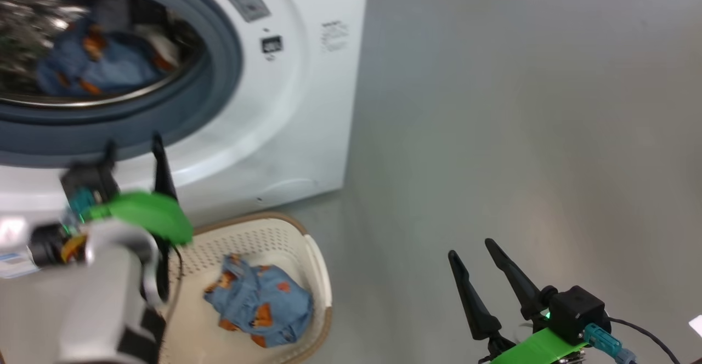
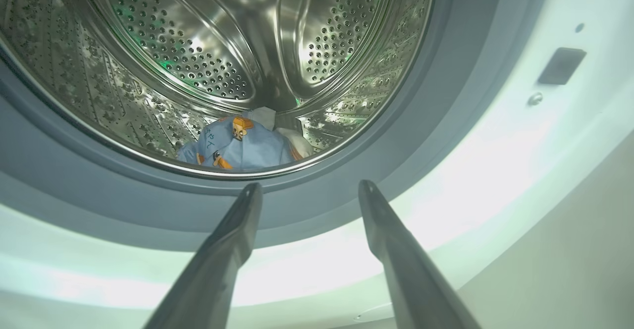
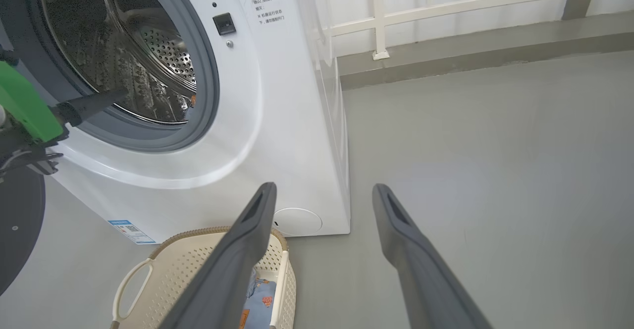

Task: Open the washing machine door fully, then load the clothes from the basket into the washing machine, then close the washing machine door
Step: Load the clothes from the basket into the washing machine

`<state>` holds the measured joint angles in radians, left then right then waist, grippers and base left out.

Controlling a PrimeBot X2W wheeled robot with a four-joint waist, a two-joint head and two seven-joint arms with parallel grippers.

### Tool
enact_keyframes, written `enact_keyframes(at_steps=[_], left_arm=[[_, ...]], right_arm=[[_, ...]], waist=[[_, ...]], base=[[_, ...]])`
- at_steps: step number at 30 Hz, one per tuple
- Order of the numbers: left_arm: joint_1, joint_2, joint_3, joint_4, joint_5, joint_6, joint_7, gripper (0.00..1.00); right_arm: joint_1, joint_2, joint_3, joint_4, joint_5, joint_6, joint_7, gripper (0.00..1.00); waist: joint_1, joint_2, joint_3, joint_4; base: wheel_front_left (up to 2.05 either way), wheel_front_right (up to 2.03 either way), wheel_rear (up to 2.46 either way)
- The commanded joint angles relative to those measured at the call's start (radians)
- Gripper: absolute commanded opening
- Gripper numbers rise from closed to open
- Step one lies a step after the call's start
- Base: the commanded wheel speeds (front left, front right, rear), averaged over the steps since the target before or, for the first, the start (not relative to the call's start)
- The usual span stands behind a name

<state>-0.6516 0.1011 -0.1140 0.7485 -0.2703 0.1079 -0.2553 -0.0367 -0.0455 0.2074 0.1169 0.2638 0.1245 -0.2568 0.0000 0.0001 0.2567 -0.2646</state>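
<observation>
The washing machine [image 1: 285, 106] stands with its mouth uncovered. Its door [image 3: 17, 220] hangs swung out at the left edge of the right wrist view. In the steel drum [image 2: 198, 46] lies a light blue garment with orange bears [image 2: 242, 145], and a bit of white cloth [image 2: 265, 116] lies behind it. My left gripper [image 1: 134, 146] is open and empty just below the grey seal [image 2: 346, 170], fingers pointing into the drum. The basket [image 1: 321, 276] sits on the floor before the machine with another blue bear-print garment [image 1: 260, 303] inside. My right gripper [image 1: 469, 248] hovers open and empty over the floor to the right.
Grey floor [image 1: 521, 134] stretches to the right of the machine. A white railing [image 3: 446, 2] runs along the back wall. A blue label [image 3: 126, 230] marks the machine's lower left corner.
</observation>
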Motion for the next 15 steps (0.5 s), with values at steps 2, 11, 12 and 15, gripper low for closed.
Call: enact_keyframes(at_steps=[2, 11, 12, 15], left_arm=[[0.07, 0.013, 0.032, -0.075, -0.011, -0.007, -0.006, 1.0], [0.346, -0.03, -0.006, -0.268, -0.024, -0.015, -0.006, 1.0], [0.371, -0.033, -0.016, -0.289, -0.024, -0.014, -0.006, 1.0], [0.439, -0.041, -0.043, -0.343, -0.033, -0.004, -0.006, 1.0]], right_arm=[[0.013, -0.005, 0.01, -0.021, -0.023, 0.006, -0.005, 1.0], [0.065, -0.009, -0.038, -0.034, -0.051, 0.006, -0.005, 1.0], [0.071, -0.012, -0.041, -0.036, -0.051, 0.006, -0.005, 1.0], [0.086, -0.018, -0.048, -0.04, -0.053, 0.006, -0.005, 1.0]], waist=[[0.0, -0.0001, -0.096, 0.09], [0.0, -0.0001, -0.172, 0.168], [0.0, -0.0001, -0.177, 0.178], [0.0, -0.0001, -0.192, 0.207]], base=[[0.0, 0.0, 0.0], [0.0, 0.0, 0.0], [0.0, 0.0, 0.0], [0.0, 0.0, 0.0]])
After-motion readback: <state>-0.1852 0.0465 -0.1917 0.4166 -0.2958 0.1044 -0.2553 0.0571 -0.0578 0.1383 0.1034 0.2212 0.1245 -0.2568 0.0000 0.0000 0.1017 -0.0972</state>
